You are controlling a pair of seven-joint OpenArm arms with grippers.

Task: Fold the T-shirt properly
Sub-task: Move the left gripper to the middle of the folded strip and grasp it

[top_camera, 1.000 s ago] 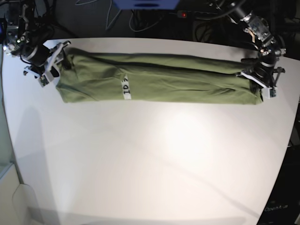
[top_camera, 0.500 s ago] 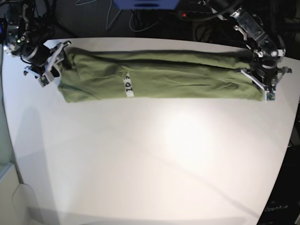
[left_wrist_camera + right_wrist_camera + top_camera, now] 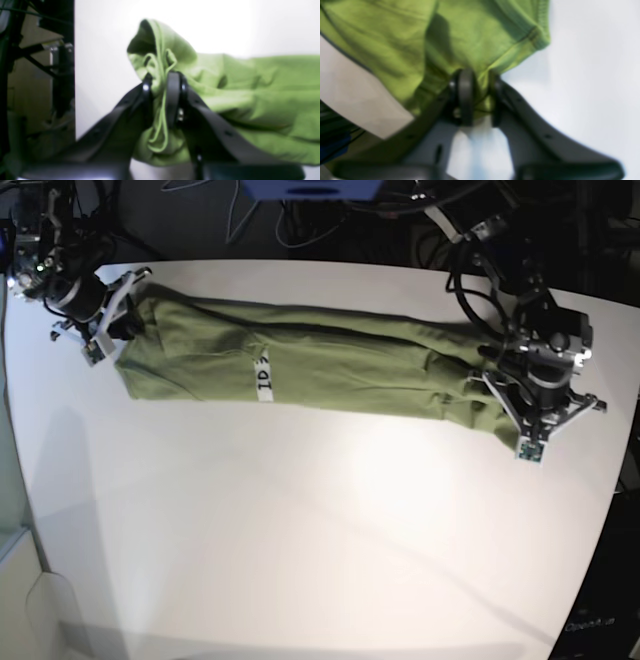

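Observation:
The olive-green T-shirt (image 3: 350, 370) lies pulled into a long narrow band across the far half of the white table, its white tag (image 3: 263, 377) facing up. My left gripper (image 3: 508, 408) is shut on the band's right end; in the left wrist view its fingers (image 3: 172, 97) pinch a bunched wad of T-shirt (image 3: 250, 87) fabric. My right gripper (image 3: 118, 320) holds the band's left end. The right wrist view shows that gripper (image 3: 478, 85) shut on a hemmed edge of the T-shirt (image 3: 395, 37).
The white table (image 3: 300, 530) reaches from the shirt to the near edge. Dark cables and equipment (image 3: 300, 210) crowd the space behind the far edge. The left wrist view shows the table's edge with a dark frame (image 3: 62, 75) just beyond it.
My left gripper has carried the shirt's right end toward the near side and slightly inward, slanting the band. My right gripper has closed on the left end, staying in place.

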